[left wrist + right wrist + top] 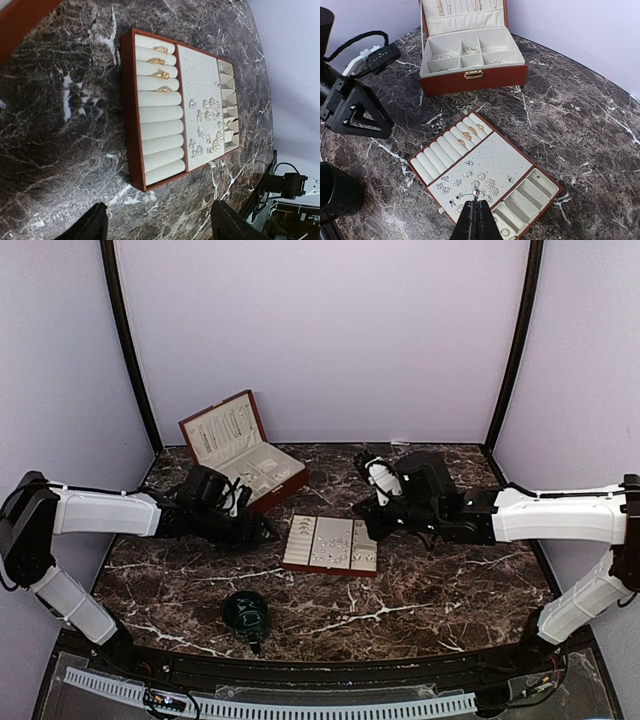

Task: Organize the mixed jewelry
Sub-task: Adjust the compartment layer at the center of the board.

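Observation:
The mixed jewelry (470, 182) is a cluster of tiny silvery pieces on the cream middle panel of a flat red-rimmed tray (507, 152). It also shows in the left wrist view (207, 120). A few gold rings (467, 135) sit in the tray's ring rolls. My right gripper (476, 200) hovers over the cluster, shut on a small silvery earring (475, 191) at its tips. My left gripper (160, 225) is open and empty, low over the marble just short of the tray's end (131, 100). In the top view the tray (330, 545) lies between the left gripper (268, 533) and the right gripper (365, 523).
An open red jewelry box (245, 450) with cream compartments stands at the back left, also in the right wrist view (470, 80). A dark green cup (245, 612) stands near the front edge. The table is dark marble (440, 580).

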`<state>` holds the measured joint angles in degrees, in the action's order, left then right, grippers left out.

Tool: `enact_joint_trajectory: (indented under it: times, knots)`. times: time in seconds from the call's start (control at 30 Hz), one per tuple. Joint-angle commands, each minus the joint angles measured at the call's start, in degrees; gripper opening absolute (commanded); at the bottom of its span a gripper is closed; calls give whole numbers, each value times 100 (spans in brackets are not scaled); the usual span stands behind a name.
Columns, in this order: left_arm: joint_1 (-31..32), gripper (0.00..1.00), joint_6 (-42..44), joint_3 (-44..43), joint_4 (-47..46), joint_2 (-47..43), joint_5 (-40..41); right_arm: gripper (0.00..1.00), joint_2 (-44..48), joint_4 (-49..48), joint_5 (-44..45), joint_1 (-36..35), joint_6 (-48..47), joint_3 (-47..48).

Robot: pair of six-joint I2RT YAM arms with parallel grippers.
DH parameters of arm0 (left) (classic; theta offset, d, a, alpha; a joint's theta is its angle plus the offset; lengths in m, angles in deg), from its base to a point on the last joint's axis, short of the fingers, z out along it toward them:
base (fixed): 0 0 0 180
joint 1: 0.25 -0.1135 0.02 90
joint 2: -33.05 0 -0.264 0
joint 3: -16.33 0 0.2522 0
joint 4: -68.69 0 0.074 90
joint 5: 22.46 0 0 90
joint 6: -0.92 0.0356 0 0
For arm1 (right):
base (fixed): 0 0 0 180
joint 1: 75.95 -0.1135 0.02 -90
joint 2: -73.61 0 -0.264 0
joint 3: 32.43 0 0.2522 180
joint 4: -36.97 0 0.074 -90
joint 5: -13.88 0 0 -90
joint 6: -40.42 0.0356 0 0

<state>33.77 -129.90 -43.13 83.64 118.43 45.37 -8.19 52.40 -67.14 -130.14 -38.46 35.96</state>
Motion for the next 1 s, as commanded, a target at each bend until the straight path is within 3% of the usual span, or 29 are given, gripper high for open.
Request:
enact_joint_trajectory:
  times: [0.0,0.27,0.67,0.97]
  knots:
    - [21,72,218,-290,-99,384,-403,0,124,-447,104,14,-727,-197]
    - [33,69,241,-352,-464,1006,-883,0,-120,-251,600,4,-1326,-321]
    - [125,68,557,-558,-558,1568,-1047,0,-400,-246,535,5,-1379,-295]
    - [660,64,1284,-899,-576,1789,-1378,0,-474,-230,567,14,-1622,-382]
